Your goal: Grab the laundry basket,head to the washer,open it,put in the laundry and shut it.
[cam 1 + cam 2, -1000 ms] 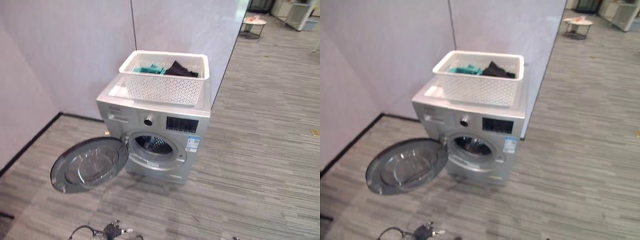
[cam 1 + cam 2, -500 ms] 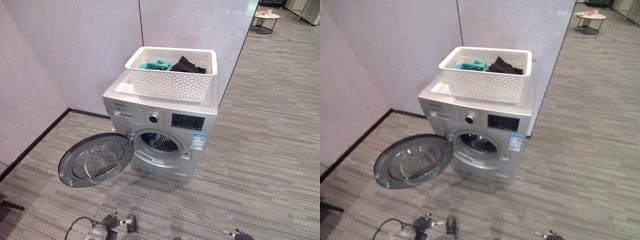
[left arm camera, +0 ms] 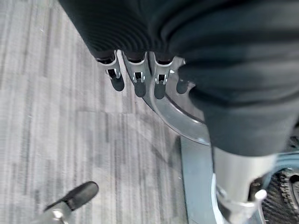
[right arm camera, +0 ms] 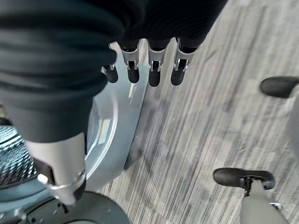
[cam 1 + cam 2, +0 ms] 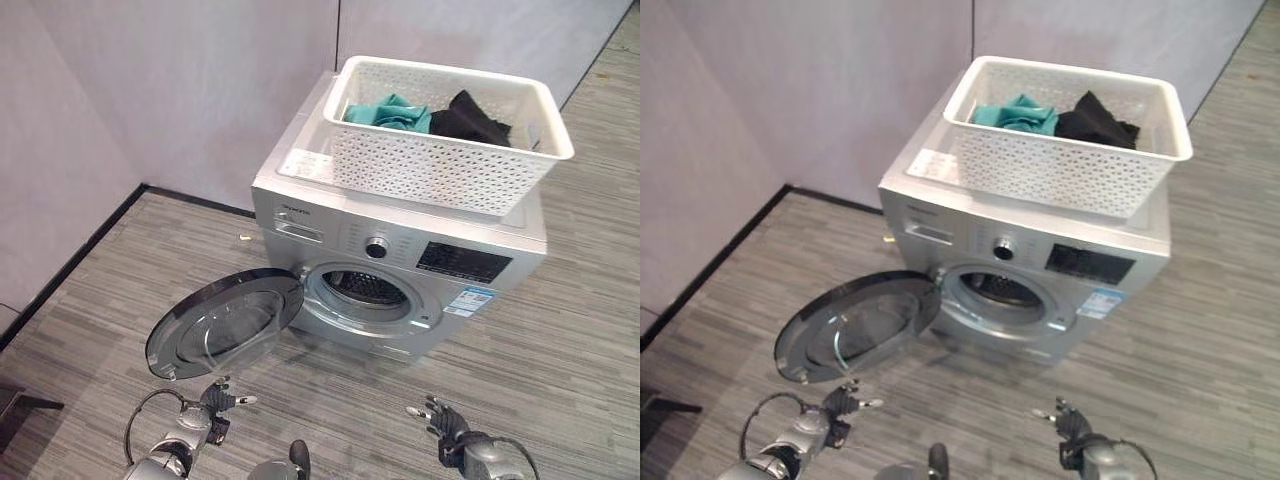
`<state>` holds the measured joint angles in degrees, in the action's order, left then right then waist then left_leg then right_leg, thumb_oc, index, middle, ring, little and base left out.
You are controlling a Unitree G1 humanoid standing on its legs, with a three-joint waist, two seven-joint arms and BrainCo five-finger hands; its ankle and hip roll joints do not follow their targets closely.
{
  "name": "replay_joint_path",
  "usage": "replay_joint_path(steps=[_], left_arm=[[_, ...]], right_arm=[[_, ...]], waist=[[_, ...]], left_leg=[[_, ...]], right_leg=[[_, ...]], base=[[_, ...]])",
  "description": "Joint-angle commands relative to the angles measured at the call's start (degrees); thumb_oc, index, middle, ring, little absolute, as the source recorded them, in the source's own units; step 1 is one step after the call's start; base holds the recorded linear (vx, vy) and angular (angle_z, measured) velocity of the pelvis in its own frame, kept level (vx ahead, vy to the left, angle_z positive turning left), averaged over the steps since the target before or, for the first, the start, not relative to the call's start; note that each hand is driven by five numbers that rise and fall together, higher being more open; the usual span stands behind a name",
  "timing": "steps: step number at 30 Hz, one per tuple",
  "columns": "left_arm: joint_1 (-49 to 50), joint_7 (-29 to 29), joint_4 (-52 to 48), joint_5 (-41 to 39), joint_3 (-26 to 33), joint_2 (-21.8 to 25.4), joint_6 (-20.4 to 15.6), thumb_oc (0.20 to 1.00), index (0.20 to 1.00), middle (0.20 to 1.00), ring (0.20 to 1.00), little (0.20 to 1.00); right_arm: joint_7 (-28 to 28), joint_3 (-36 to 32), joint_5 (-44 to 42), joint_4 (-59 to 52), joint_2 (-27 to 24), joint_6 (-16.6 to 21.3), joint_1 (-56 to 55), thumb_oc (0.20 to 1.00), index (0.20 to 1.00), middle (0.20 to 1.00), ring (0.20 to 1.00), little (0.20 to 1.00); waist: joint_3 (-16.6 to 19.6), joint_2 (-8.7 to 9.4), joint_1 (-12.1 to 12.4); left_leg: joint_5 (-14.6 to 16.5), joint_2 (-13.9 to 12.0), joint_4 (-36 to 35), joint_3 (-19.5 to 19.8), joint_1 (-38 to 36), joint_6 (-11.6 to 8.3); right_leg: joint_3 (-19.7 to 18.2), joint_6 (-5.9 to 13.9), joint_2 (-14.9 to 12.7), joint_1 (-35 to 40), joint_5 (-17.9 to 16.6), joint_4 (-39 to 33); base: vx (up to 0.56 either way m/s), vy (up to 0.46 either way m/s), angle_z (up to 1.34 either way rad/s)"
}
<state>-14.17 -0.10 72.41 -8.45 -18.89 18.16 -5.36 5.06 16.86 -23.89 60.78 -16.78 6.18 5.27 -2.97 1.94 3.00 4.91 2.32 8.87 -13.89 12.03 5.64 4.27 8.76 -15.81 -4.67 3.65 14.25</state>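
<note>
The white laundry basket (image 5: 448,130) sits on top of the washing machine (image 5: 400,270), whose door (image 5: 225,322) hangs open. Both hands are low and well short of it, left hand (image 5: 215,403) and right hand (image 5: 445,422) empty, fingers relaxed; the laundry lies up and ahead, roughly between them.

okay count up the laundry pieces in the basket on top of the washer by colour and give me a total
Teal: 1, a bunched piece at the left of the white basket.
Black: 1, a piece beside it on the right.
Total: 2 visible; anything lying under them is hidden.
</note>
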Motion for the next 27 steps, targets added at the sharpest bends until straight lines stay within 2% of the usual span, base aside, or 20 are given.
replay_joint_path(steps=[1,2,3,4,5,7,9,10,12,13,14,15,17,18,22,25,27], left_arm=[[0.3,0.9,-0.9,1.4,1.4,-0.4,-1.4,1.0,1.0,1.0,1.0,1.0],[0.3,0.9,-0.9,1.4,1.4,-0.4,-1.4,1.0,1.0,1.0,1.0,1.0],[-0.1,0.9,0.0,2.1,1.5,-0.4,-1.2,1.0,1.0,1.0,1.0,1.0],[0.2,0.8,0.7,2.1,2.0,-0.3,-1.1,1.0,1.0,1.0,1.0,1.0],[0.9,0.6,0.8,2.3,2.4,-0.6,-1.0,1.0,1.0,1.0,1.0,1.0],[1.1,0.7,1.8,2.3,2.9,-0.8,-1.0,1.0,1.0,1.0,1.0,1.0],[1.3,0.9,2.1,2.2,3.5,-1.0,-1.1,1.0,1.0,1.0,1.0,1.0],[1.8,0.8,2.6,2.2,4.2,-1.3,-1.0,1.0,1.0,1.0,1.0,1.0],[2.3,0.6,3.3,2.5,4.9,-1.7,-1.2,1.0,1.0,1.0,1.0,1.0],[2.5,0.6,3.3,2.6,5.0,-1.7,-1.3,1.0,1.0,1.0,1.0,1.0],[2.8,0.4,3.2,2.9,4.8,-1.7,-1.3,1.0,1.0,1.0,1.0,1.0],[2.7,0.6,3.2,3.2,4.5,-1.7,-1.4,1.0,1.0,1.0,1.0,1.0],[2.5,0.5,3.5,3.7,4.1,-1.8,-1.4,1.0,1.0,1.0,1.0,1.0],[2.9,0.1,5.0,3.7,4.5,-1.9,-0.9,1.0,1.0,1.0,1.0,1.0],[2.7,-0.1,6.2,4.0,5.0,-1.5,-0.3,1.0,1.0,1.0,1.0,1.0],[2.3,0.0,6.0,3.6,5.1,-1.6,-0.2,1.0,1.0,1.0,1.0,1.0],[2.0,0.2,5.5,2.8,5.1,-2.0,-0.3,1.0,1.0,1.0,1.0,1.0]], right_arm=[[-0.8,0.4,0.0,-1.3,-1.8,1.5,-2.6,1.0,1.0,1.0,1.0,1.0],[-0.8,0.4,0.0,-1.3,-1.9,1.5,-2.6,1.0,1.0,1.0,1.0,1.0],[-0.9,1.3,-0.1,-1.7,-1.5,1.9,-2.1,1.0,1.0,1.0,1.0,1.0],[-0.9,1.4,0.1,-1.8,-1.2,1.9,-2.1,1.0,1.0,1.0,1.0,1.0],[-0.7,1.7,0.5,-2.6,-1.2,2.0,-2.4,1.0,1.0,1.0,1.0,1.0],[-0.5,2.2,0.6,-3.1,-1.4,2.4,-2.5,1.0,1.0,1.0,1.0,1.0],[-0.8,2.1,0.4,-3.9,-1.6,2.6,-2.3,1.0,1.0,1.0,1.0,1.0],[-0.9,1.9,0.6,-4.0,-1.6,2.7,-2.3,1.0,1.0,1.0,1.0,1.0],[-0.9,1.8,1.1,-4.5,-1.6,2.8,-2.8,1.0,1.0,1.0,1.0,1.0],[-0.8,1.7,1.2,-5.2,-1.7,2.8,-3.3,1.0,1.0,1.0,1.0,1.0],[-0.6,1.3,1.0,-6.1,-2.0,2.8,-4.6,1.0,1.0,1.0,1.0,1.0],[-0.8,1.5,0.7,-6.1,-2.0,3.0,-5.4,1.0,1.0,1.0,1.0,1.0],[-0.7,1.5,0.8,-5.5,-1.8,3.0,-5.5,1.0,1.0,1.0,1.0,1.0],[-0.2,2.0,2.1,-5.0,-2.5,2.7,-5.6,1.0,1.0,1.0,1.0,1.0],[0.1,2.5,2.3,-6.2,-3.8,2.7,-5.2,1.0,1.0,1.0,1.0,1.0],[-0.5,1.7,1.6,-9.1,-5.2,3.1,-5.4,1.0,1.0,1.0,1.0,1.0],[-0.8,1.2,1.5,-9.6,-5.9,3.2,-5.6,1.0,1.0,1.0,1.0,1.0]], waist=[[0.2,-0.8,-1.5],[0.3,-0.84,-1.5],[-0.5,-1.24,-2.1],[-1.2,-1.19,-1.7],[-1.5,-1.18,-1.8],[-2.5,-1.13,-3.1],[-3.1,-0.87,-3.9],[-3.4,-0.69,-4.4],[-3.8,-0.52,-5.4],[-4.1,-0.54,-5.9],[-3.8,0.03,-6.4],[-3.5,0.36,-6.7],[-3.0,0.64,-6.9],[-2.1,0.58,-7.2],[-1.1,0.3,-8.6],[-1.3,0.43,-9.4],[-2.1,0.44,-9.0]], left_leg=[[-3.5,-1.9,1.4,3.9,5.6,-1.95],[-3.6,-2.0,1.3,3.9,5.7,-1.97],[-4.4,-1.7,-2.8,3.7,2.3,-2.03],[-4.3,-2.3,-4.0,1.9,0.5,-2.46],[-4.3,-3.0,-4.7,1.4,-0.5,-3.0],[-4.9,-2.9,-8.2,1.5,-4.0,-3.46],[-4.9,-2.8,-9.6,1.1,-6.5,-3.93],[-4.0,-3.1,-11.0,1.2,-8.6,-4.65],[-4.5,-3.9,-12.2,0.8,-10.9,-5.43],[-4.2,-4.4,-12.5,1.5,-12.2,-5.84],[-3.6,-3.9,-11.8,2.8,-12.6,-6.03],[-2.9,-3.9,-11.6,3.4,-13.2,-6.06],[-2.8,-4.5,-11.3,4.0,-13.5,-6.48],[-2.2,-5.7,-10.5,4.2,-14.4,-7.09],[-0.8,-8.5,-6.2,5.0,-14.4,-8.26],[-1.4,-10.1,2.5,4.8,-12.1,-8.61],[-2.8,-10.1,9.6,5.6,-9.5,-8.75]], right_leg=[[-0.8,-1.25,3.1,5.6,-10.3,1.5],[-0.9,-1.27,3.1,5.5,-10.4,1.4],[1.2,-2.96,8.2,2.0,-3.9,2.3],[7.4,-3.17,6.4,1.9,-2.7,0.5],[9.9,-3.25,6.5,2.4,-1.5,-1.9],[6.5,-3.45,10.9,-2.1,-1.2,-5.0],[6.8,-2.89,11.0,-4.0,-4.0,-9.9],[7.3,-1.83,10.8,-5.0,-5.9,-12.5],[7.6,-1.01,10.5,-8.0,-10.2,-15.8],[6.6,-0.61,10.3,-8.9,-10.8,-15.9],[3.4,-0.81,10.7,-7.2,-10.8,-16.3],[1.8,-1.38,11.4,-6.3,-11.3,-16.5],[1.6,-2.06,12.0,-6.0,-11.3,-15.8],[2.7,-2.8,12.7,-5.0,-10.8,-15.3],[2.7,-4.64,14.7,-4.0,-8.2,-14.0],[3.4,-6.24,15.4,-2.2,-7.0,-13.7],[3.7,-7.14,15.7,-0.3,-6.3,-14.4]], base=[[0.05,0.122,-0.37],[0.1,0.13,-0.2],[0.1,0.098,-0.29],[0.13,0.069,-0.16],[0.09,-0.035,-0.34],[0.13,-0.066,-0.45],[0.18,-0.087,-0.31],[0.19,-0.111,-0.15],[0.23,-0.164,-0.08],[0.28,-0.19,0.16],[0.27,-0.178,0.35],[0.27,-0.215,0.48],[0.22,-0.211,0.59],[0.26,-0.23,0.43],[0.25,-0.252,0.16],[0.18,-0.214,0.06],[0.13,-0.14,0.19]])
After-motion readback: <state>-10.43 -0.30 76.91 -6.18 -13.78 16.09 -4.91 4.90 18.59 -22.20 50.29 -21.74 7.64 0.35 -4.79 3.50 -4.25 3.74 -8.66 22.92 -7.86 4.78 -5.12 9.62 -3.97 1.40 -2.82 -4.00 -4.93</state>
